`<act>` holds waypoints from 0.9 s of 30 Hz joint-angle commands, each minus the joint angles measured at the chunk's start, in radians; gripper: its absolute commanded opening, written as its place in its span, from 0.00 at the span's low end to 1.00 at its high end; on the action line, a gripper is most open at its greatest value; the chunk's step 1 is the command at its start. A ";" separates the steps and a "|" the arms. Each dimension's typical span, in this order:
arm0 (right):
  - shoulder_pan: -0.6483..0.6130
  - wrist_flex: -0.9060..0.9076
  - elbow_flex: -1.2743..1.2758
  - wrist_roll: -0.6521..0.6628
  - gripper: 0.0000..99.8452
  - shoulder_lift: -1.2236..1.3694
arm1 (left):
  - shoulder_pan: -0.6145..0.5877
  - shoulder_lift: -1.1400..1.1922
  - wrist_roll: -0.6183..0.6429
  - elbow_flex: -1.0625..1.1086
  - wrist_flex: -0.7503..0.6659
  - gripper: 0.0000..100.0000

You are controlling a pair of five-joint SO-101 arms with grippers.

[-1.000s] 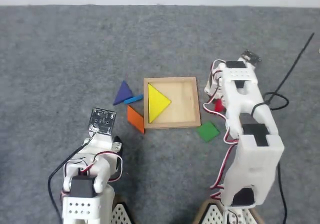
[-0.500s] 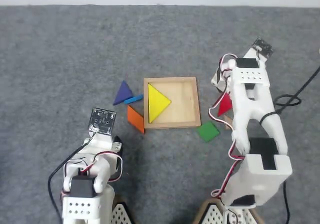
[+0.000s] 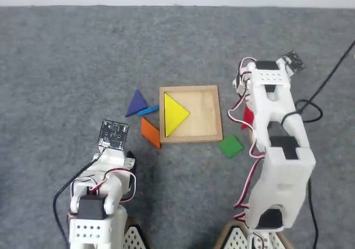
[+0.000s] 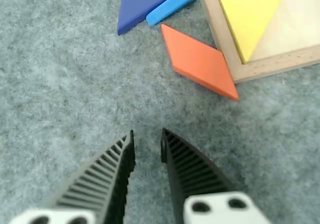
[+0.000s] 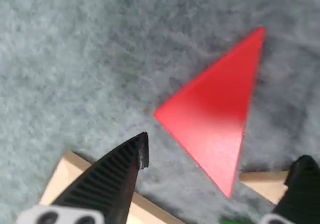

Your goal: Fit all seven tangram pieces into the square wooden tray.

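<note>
The square wooden tray (image 3: 213,111) lies mid-table with a yellow triangle (image 3: 175,113) in its left half. Left of it lie a dark blue triangle (image 3: 136,102), a light blue piece (image 3: 148,111) and an orange parallelogram (image 3: 150,132). A green square (image 3: 230,146) sits below the tray's right corner. The red triangle (image 5: 215,119) lies flat on the carpet right of the tray. My right gripper (image 5: 223,159) hangs open over it, one finger on each side. My left gripper (image 4: 147,134) hovers over bare carpet short of the orange parallelogram (image 4: 200,63), its fingers slightly apart and holding nothing.
Grey carpet covers the table. The right arm (image 3: 269,93) hides most of the red triangle (image 3: 247,118) in the high view. Strips of pale wood (image 5: 60,176) show close to my right fingers. A black cable (image 3: 327,74) runs off at the far right.
The right arm swung out to the right, then came back left over the red triangle. The left arm and the other pieces have stayed where they were.
</note>
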 commanded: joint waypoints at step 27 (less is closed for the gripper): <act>0.071 -0.005 -0.178 -0.066 0.40 0.108 | 0.002 -0.020 0.005 -0.004 0.005 0.08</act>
